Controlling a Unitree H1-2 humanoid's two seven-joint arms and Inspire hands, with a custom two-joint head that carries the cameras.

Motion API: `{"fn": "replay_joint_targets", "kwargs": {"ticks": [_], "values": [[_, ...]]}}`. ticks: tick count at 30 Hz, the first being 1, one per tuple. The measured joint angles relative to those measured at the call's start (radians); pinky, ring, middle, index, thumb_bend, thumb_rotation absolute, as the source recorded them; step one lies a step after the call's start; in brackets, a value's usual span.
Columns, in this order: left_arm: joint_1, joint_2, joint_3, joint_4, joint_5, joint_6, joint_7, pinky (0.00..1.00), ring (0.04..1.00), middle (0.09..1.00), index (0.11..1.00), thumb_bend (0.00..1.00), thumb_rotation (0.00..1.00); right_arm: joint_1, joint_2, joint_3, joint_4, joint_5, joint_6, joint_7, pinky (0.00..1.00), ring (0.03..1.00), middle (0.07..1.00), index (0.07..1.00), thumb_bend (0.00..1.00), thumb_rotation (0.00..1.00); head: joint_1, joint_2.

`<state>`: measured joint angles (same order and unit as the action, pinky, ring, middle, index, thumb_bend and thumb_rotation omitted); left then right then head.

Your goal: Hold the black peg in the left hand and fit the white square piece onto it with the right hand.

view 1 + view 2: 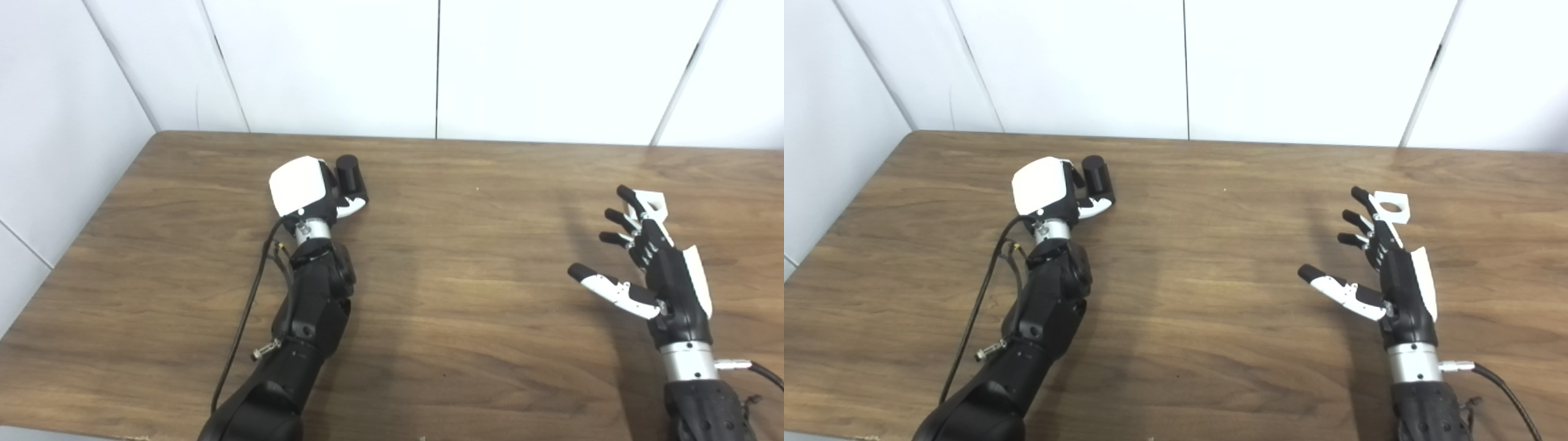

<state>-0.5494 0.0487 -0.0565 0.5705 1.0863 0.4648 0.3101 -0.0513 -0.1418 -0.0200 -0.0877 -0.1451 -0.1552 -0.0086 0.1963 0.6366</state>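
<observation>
White wall panels back a brown wood-grain surface [1213, 257]. On the far left, the left robot hand [1053, 190] is wrapped round the black peg [1096, 174], a smooth matte cylinder. On the right, the right robot hand [1375, 269] is spread, grasping nothing; the white square piece [1393, 208], flat with a round hole, lies just beyond its fingertips. Handling the peg looks like the step in hand; next the white piece likely needs a pinch by the edges.

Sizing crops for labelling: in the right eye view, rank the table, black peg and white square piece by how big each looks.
1. Table, by far the largest.
2. Black peg, at the left hand.
3. White square piece, partly hidden by the right hand.
The last two look close, so their order is unsure.
</observation>
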Motion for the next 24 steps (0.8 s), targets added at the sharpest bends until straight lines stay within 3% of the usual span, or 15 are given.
{"fn": "replay_joint_targets", "kwargs": {"ticks": [8, 9, 10, 16, 18, 19, 21, 24], "values": [[0.001, 0.016, -0.026, 0.000, -0.022, -0.002, 0.001, 0.62, 0.755, 0.766, 0.488, 0.78, 0.32, 0.003, 0.001, 0.000, -0.002, -0.009, 0.000, -0.006, 0.75, 0.863, 0.956, 0.907, 0.65, 0.27, -0.005, 0.002], [0.002, 0.019, -0.030, -0.002, -0.029, -0.003, 0.001, 0.64, 0.752, 0.759, 0.485, 0.62, 0.18, 0.003, 0.001, 0.000, -0.002, -0.010, 0.000, -0.007, 0.75, 0.866, 0.956, 0.904, 0.65, 0.27, -0.003, 0.003], [0.002, 0.021, -0.034, -0.004, -0.040, -0.003, 0.001, 0.64, 0.751, 0.757, 0.484, 0.57, 0.14, 0.003, 0.001, 0.000, -0.002, -0.010, 0.000, -0.007, 0.75, 0.866, 0.956, 0.902, 0.64, 0.27, -0.002, 0.003], [0.005, 0.020, -0.054, -0.012, -0.067, -0.012, -0.001, 0.62, 0.752, 0.779, 0.488, 0.51, 0.10, 0.004, 0.002, 0.000, -0.003, -0.016, 0.000, -0.009, 0.74, 0.859, 0.951, 0.898, 0.64, 0.26, -0.002, -0.002], [0.006, 0.025, -0.054, -0.012, -0.060, -0.013, -0.005, 0.61, 0.755, 0.779, 0.523, 0.76, 0.41, 0.004, 0.002, -0.001, -0.003, -0.016, 0.000, -0.014, 0.75, 0.863, 0.950, 0.893, 0.64, 0.26, 0.000, -0.003], [0.006, 0.025, -0.054, -0.012, -0.053, -0.014, -0.012, 0.61, 0.758, 0.782, 0.534, 0.82, 0.49, 0.004, 0.002, -0.002, -0.003, -0.016, 0.000, -0.016, 0.75, 0.865, 0.951, 0.893, 0.64, 0.27, 0.000, -0.003], [0.005, 0.025, -0.054, -0.013, -0.026, -0.014, -0.034, 0.63, 0.781, 0.801, 0.577, 0.92, 0.59, 0.004, 0.002, -0.002, -0.003, -0.015, 0.000, -0.018, 0.76, 0.868, 0.955, 0.898, 0.65, 0.28, 0.000, -0.005], [-0.001, 0.023, -0.041, -0.015, 0.022, -0.014, -0.079, 0.65, 0.794, 0.811, 0.609, 0.98, 0.64, 0.004, 0.002, -0.002, -0.002, -0.015, 0.000, -0.018, 0.76, 0.872, 0.958, 0.904, 0.64, 0.27, -0.002, -0.005]]}}
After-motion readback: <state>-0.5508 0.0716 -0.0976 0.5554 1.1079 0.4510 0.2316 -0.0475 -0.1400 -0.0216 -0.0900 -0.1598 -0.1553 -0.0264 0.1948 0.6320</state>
